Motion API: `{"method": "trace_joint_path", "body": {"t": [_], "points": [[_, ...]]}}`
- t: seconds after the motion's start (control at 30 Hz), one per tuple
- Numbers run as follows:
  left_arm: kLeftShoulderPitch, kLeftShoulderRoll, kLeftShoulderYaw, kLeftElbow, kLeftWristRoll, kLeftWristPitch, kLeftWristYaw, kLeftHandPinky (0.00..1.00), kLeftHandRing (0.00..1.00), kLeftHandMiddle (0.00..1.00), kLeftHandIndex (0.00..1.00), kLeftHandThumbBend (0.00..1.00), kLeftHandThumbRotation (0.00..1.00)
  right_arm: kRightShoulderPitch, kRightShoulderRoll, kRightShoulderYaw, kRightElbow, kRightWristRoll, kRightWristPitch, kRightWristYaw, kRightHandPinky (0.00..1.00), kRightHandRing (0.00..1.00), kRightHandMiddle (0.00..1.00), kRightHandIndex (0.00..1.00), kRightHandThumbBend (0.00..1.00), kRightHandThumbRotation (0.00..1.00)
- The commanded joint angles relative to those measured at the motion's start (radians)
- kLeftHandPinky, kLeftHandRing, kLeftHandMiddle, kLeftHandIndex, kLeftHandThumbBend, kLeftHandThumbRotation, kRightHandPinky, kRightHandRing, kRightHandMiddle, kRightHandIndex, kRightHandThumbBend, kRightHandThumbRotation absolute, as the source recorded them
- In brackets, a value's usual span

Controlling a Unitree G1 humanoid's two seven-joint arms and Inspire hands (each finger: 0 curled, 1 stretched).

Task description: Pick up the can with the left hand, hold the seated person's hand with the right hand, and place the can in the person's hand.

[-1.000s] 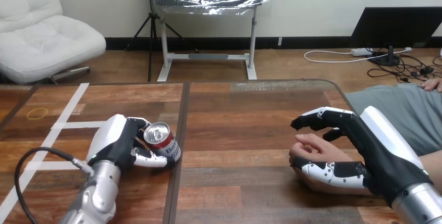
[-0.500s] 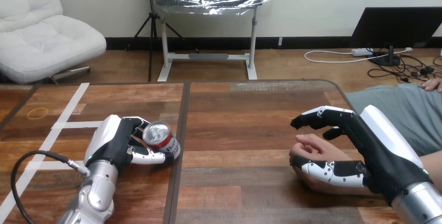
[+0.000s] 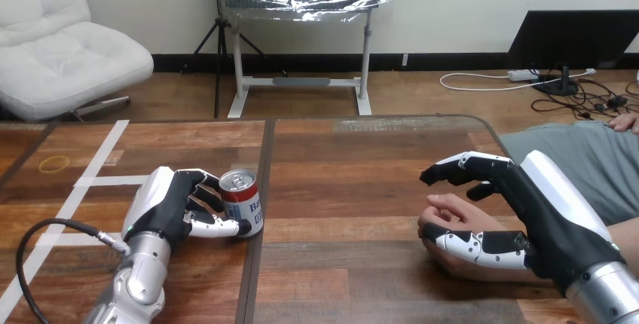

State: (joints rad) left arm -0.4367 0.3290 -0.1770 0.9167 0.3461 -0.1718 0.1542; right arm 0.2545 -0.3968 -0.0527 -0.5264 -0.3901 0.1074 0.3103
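On the wooden table (image 3: 362, 264), near its left end, a yellow ring (image 3: 54, 163) lay beside white tape lines (image 3: 94, 181). The left hand (image 3: 167, 205) rested on the tabletop, closed on the can (image 3: 243, 202): its thumb wrapped the front of the can's base and its fingers bent round the back. The can leaned to the left on the table, just left of the seam between the boards. Well apart, towards the right edge, the person's hand (image 3: 450, 220) lay loosely curled inside the right hand (image 3: 536, 222), whose thumb curled along its near side while the fingers (image 3: 461, 166) arched above it with a gap
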Motion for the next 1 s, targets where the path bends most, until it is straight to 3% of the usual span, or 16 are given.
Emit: {"method": "trace_joint_path", "body": {"t": [0.0,0.63,0.97], "points": [[-0.059,-0.006,0.014,-0.006,-0.006,-0.002,0.002,0.45,0.51,0.55,0.59,0.77,0.03,-0.07,-0.003,-0.01,-0.04,0.012,-0.001,-0.011,0.71,0.78,0.76,0.68,0.6,0.0],[-0.047,0.001,0.022,0.014,-0.028,-0.066,0.017,0.33,0.38,0.43,0.5,0.7,0.0,-0.068,-0.005,-0.008,-0.038,0.007,-0.001,-0.012,0.71,0.78,0.76,0.68,0.59,0.0],[-0.048,0.005,0.015,0.016,-0.016,-0.053,0.029,0.32,0.37,0.43,0.49,0.7,0.0,-0.067,-0.006,-0.008,-0.036,0.009,-0.004,-0.011,0.71,0.78,0.76,0.68,0.59,0.0]]}}
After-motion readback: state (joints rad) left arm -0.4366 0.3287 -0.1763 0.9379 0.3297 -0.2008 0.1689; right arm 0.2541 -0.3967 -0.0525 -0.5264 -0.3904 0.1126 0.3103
